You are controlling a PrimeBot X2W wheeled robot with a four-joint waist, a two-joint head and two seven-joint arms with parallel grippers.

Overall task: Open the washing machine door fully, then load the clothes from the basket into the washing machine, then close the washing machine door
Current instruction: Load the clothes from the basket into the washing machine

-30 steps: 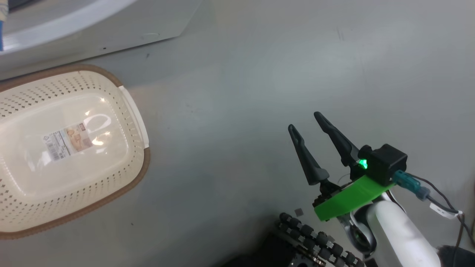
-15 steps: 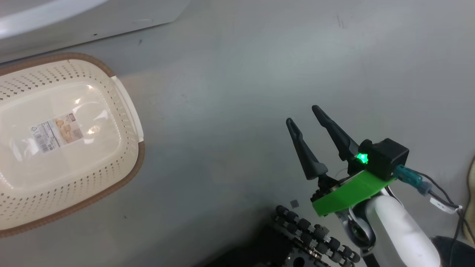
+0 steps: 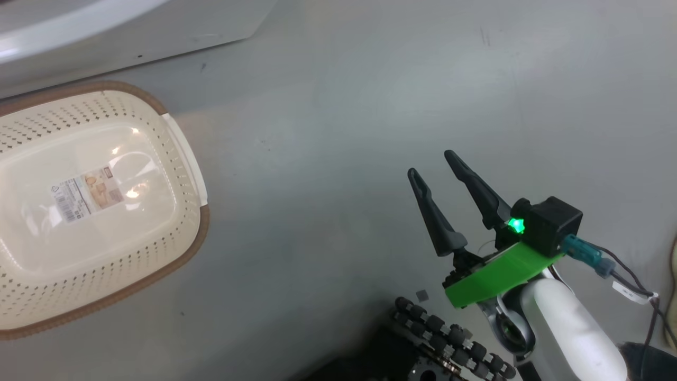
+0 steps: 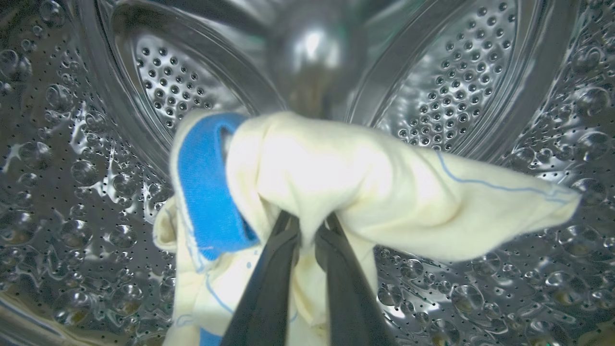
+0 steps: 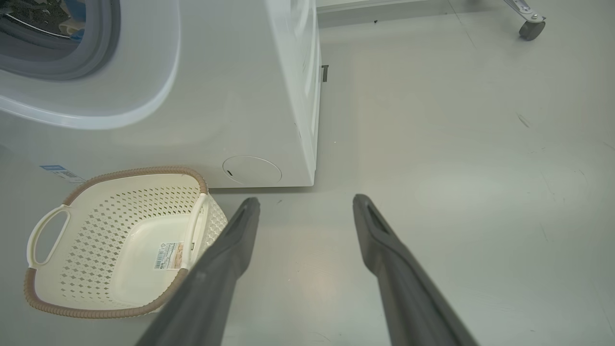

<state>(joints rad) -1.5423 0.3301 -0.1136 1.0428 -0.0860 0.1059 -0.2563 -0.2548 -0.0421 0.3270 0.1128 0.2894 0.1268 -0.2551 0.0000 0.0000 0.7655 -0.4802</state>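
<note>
Grey floor (image 3: 370,106) under the head view: the basket (image 3: 203,233) sits emptied, and the right hand (image 3: 431,163) waits idle, fingers apart.

Left wrist view: the left hand (image 4: 308,218) is clamped on the clothes (image 4: 336,168), deep in the drum (image 4: 480,72), apparently for release.

Right wrist view: the washing machine (image 5: 216,120) gapes beside the basket.

Since half a second ago, the head camera and the right hand have shifted together.

Left pincer (image 4: 307,222) tips under clothes (image 4: 365,182)
</note>
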